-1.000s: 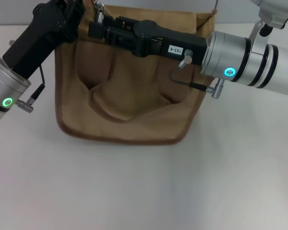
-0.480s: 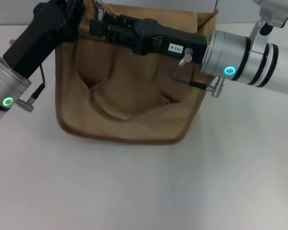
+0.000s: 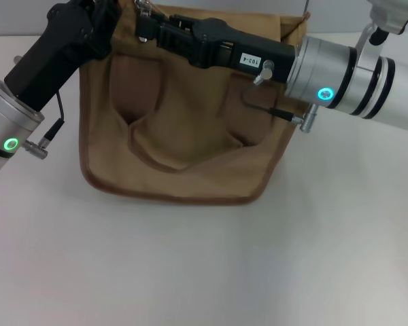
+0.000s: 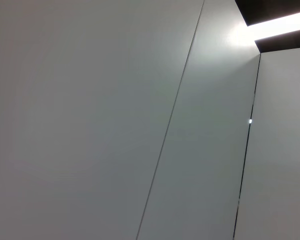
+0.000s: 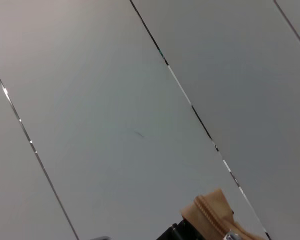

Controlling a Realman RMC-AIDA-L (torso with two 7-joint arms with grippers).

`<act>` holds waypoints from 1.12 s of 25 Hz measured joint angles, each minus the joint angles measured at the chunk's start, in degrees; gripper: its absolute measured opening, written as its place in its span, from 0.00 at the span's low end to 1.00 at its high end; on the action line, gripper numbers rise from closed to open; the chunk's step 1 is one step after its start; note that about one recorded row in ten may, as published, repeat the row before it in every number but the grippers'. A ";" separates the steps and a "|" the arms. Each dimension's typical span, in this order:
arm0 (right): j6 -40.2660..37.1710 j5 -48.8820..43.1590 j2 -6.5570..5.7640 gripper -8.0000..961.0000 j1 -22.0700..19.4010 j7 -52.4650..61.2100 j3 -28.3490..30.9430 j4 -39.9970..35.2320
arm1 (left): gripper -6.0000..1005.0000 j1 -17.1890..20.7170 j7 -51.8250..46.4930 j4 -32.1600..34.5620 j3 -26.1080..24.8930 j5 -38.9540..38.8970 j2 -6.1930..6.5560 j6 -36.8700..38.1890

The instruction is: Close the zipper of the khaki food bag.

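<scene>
Head view: khaki food bag (image 3: 183, 136) sitting on the white surface (image 3: 204, 265). Right gripper (image 3: 144, 26) reaching across its top edge, left gripper (image 3: 105, 10) at the top left corner; fingers' state: cannot tell. Right wrist view: showing tan zipper (image 5: 212, 215) tape.

Both arms end in silver metal cylinders, each with a small glowing ring light, green on the left and blue on the right, and black bands around the casing. The left gripper (image 3: 115, 8) has a matte black, blocky housing; a thin black cable runs from a small silver plug on its wrist. The right gripper (image 3: 144, 22) is also black and ribbed, with a white label printed in black digits, a silver screw and a thin black looping cable.
</scene>
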 joint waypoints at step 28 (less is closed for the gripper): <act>0.56 0.16 0.00 0.03 0.43 -2.34 -0.46 -0.28 | 0.08 0.15 -0.03 0.00 -0.07 0.02 0.00 0.04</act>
